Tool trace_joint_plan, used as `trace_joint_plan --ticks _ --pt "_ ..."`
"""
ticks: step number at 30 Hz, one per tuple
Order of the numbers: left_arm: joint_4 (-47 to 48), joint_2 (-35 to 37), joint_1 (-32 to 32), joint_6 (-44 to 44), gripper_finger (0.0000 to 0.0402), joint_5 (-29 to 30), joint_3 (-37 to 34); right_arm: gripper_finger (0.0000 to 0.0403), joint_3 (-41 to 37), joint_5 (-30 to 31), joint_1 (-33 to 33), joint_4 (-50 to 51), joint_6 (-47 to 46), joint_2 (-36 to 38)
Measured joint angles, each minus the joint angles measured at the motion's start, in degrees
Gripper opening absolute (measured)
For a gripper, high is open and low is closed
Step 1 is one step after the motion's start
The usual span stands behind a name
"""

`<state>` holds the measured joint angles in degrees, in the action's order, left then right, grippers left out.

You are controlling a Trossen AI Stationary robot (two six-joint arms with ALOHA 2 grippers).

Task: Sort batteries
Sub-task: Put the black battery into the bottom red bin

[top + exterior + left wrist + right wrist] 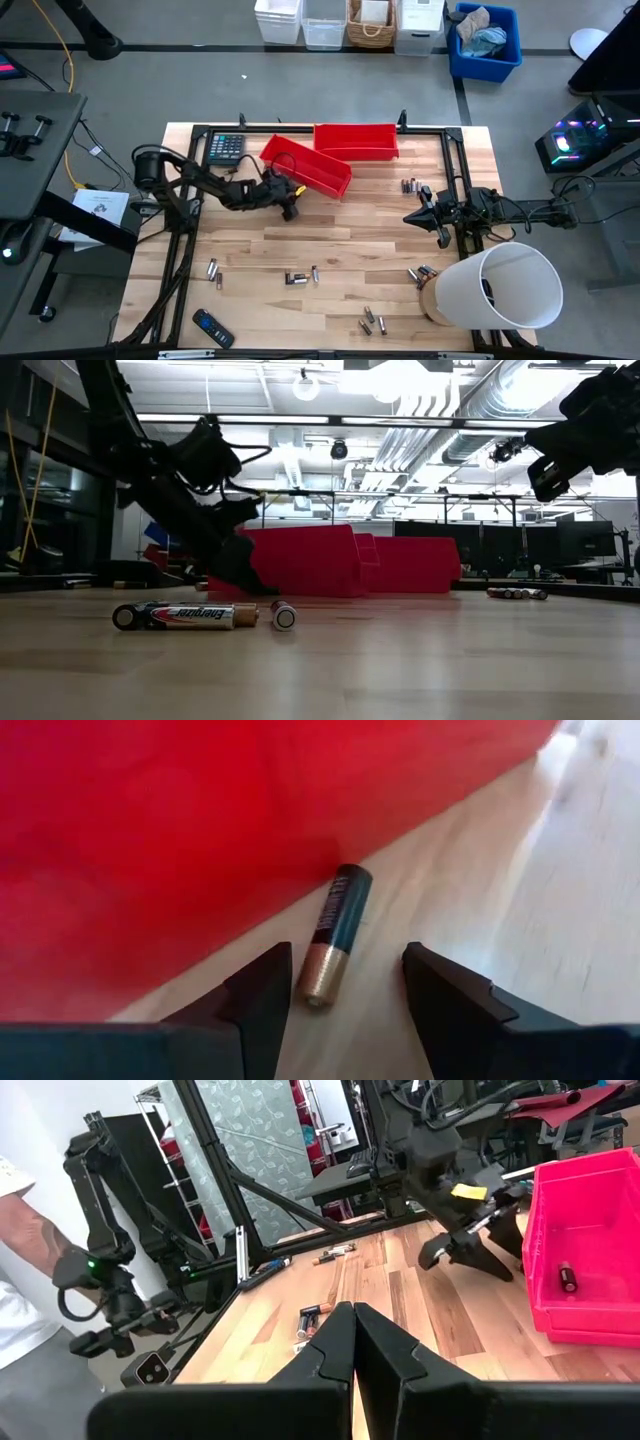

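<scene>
My left gripper (345,982), fingers spread, straddles a battery (333,935) lying lengthwise, far end touching the red bin (180,830); right gripper (353,1342) pressed together.

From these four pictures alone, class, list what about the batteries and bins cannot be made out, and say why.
- Front red bin, high view: the left gripper covers the battery beside it.
- Rear red bin, low view: its contents are hidden behind its wall.
- Scattered batteries, high view: too small to read their labels.
- White tube, high view: it may hide part of the table.
</scene>
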<state>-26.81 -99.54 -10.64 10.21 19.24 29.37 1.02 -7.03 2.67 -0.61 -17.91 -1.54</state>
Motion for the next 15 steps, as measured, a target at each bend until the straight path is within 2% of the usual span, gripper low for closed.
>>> trace_joint_plan --ticks 4,7,9,13,15 --pt "-1.75 -1.74 -0.77 4.08 0.0181 -1.10 0.06 0.0000 0.00 0.00 0.00 0.01 -0.01 0.00" --pt "-2.07 -1.84 -0.92 4.07 0.0169 -2.82 0.06 0.0000 0.00 -0.02 -0.01 -0.01 0.00 0.00" --pt "-1.51 -1.41 -0.97 4.60 0.0142 -4.48 0.06 0.0000 0.00 -0.02 -0.01 0.01 0.00 0.00" --pt "1.59 1.00 -0.22 9.60 0.0036 -10.51 0.12 0.0000 0.00 -0.02 -0.01 0.00 0.00 0.00" --pt "2.95 3.17 1.18 12.37 0.0033 -16.88 -0.11 0.0000 0.00 0.00 0.01 -0.01 0.00 0.00"
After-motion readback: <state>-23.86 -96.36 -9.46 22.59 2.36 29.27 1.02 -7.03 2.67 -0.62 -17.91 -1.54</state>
